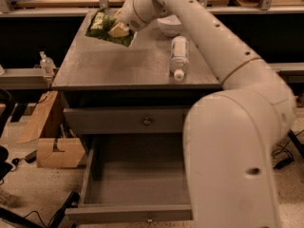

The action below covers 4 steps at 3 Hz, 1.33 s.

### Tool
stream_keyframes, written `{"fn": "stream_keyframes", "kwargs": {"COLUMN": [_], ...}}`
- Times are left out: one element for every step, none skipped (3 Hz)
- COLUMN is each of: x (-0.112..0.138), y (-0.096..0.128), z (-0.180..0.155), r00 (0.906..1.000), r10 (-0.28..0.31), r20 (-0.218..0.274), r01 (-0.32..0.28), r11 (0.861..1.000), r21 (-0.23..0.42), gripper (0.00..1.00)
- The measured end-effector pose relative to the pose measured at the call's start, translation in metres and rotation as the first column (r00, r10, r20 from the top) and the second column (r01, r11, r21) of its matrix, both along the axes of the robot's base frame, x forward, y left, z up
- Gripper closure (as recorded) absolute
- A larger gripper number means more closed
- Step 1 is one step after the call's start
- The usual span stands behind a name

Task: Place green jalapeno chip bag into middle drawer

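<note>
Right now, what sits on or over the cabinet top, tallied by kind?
Chip bags: 1, the green jalapeno chip bag, held by the gripper at back left.
Bowls: 1, white bowl.
Bottles: 1, clear bottle, lying down.
Total: 3.

Above the grey table (118, 68), the white gripper (118, 30) grips the green jalapeno chip bag (101, 25) with white print.

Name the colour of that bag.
Green with pale print; the gripper holds the bag over the table; camera view.
</note>
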State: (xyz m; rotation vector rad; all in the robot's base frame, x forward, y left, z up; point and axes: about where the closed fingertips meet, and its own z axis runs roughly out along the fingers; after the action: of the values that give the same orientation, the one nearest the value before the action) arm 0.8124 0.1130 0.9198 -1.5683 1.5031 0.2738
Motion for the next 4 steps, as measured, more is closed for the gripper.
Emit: {"fn": "stream_keyframes", "kwargs": {"x": [-0.033, -0.08, -0.142, -0.195], "y": [-0.009, -0.032, -0.054, -0.067], "z": [0.028, 0.084, 0.142, 0.113], "r00": [0.9985, 0.9907, 0.9697, 0.9773], "r10": [0.012, -0.043, -0.127, -0.135], "r20": [0.054, 0.129, 0.209, 0.163], "r01": [-0.011, 0.035, 0.091, 0.103], "r11": [1.0, 0.997, 0.981, 0.976], "r21": [-0.009, 0.067, 0.172, 0.191], "gripper": [1.0, 1.0, 1.0, 1.0]}}
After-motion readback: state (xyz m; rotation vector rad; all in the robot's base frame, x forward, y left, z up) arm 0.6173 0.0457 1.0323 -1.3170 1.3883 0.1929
